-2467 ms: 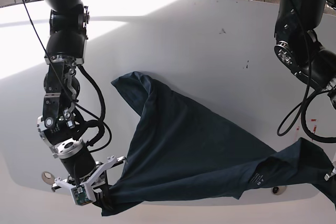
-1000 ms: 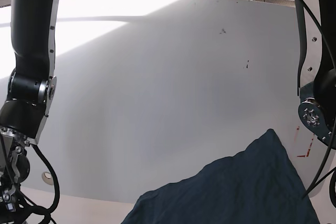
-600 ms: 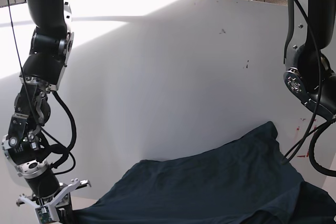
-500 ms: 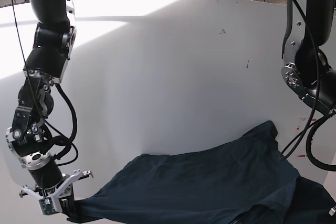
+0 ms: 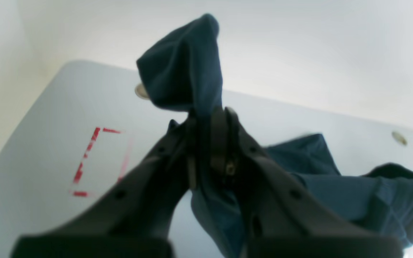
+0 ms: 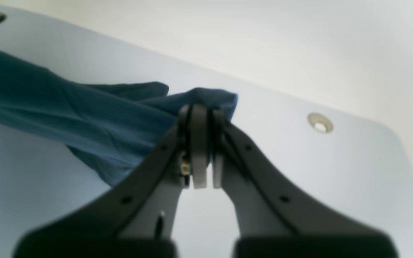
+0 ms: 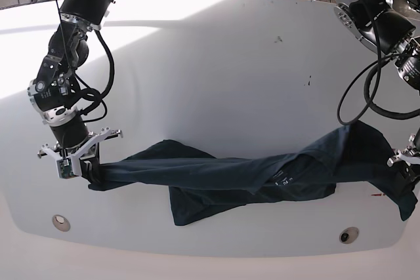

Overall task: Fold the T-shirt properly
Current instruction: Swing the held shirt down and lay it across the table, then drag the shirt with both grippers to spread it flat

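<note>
Between the two arms in the base view, the T-shirt (image 7: 249, 185) is stretched as a long dark band above the white table (image 7: 216, 83), its small pale label (image 7: 282, 178) too small to read; the right gripper (image 7: 84, 167) pinches one end and the left gripper (image 7: 401, 178) the other. Through the left wrist view, closed jaws clamp a bunch of T-shirt (image 5: 192, 82) cloth standing above the left gripper (image 5: 206, 118), near a red corner mark (image 5: 91, 161). From the right wrist view, the right gripper (image 6: 201, 114) is closed on a T-shirt (image 6: 95, 118) edge, cloth trailing left, with a metal insert (image 6: 320, 122) on the table beside it.
</note>
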{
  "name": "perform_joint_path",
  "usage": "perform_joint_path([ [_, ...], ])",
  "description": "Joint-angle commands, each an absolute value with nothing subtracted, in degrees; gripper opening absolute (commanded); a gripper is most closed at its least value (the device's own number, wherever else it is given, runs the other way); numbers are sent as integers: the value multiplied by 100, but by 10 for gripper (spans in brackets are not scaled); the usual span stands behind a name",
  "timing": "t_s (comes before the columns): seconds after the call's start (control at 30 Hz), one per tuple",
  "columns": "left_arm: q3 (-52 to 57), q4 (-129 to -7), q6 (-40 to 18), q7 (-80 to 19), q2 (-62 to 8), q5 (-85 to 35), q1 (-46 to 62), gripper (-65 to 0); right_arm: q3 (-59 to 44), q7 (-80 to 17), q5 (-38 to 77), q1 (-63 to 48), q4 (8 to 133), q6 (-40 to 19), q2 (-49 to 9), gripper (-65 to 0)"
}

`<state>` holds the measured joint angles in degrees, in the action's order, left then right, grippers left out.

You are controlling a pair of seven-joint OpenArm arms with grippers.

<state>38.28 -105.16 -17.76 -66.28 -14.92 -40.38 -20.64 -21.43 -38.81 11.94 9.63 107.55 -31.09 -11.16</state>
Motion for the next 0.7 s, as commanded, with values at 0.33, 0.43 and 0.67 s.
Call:
perform_joint_path([
  [0.33,4110,-10738,-1763,-6457,-1622,-5270,136,-650,-2659,-3723,1182,-321,11204,-3187,-356,-650],
  [0.43,4075,-10738,-1763,-6466,-1622,-5376,646,-650,-2818,-3723,1182,-611,11266,-3187,-145,-650],
  [0.67,4084,-10712,-1763,-6774,-1640,-5385,1420,-650,-2914,-3741,1130,-989,11301,-3143,40,-650],
])
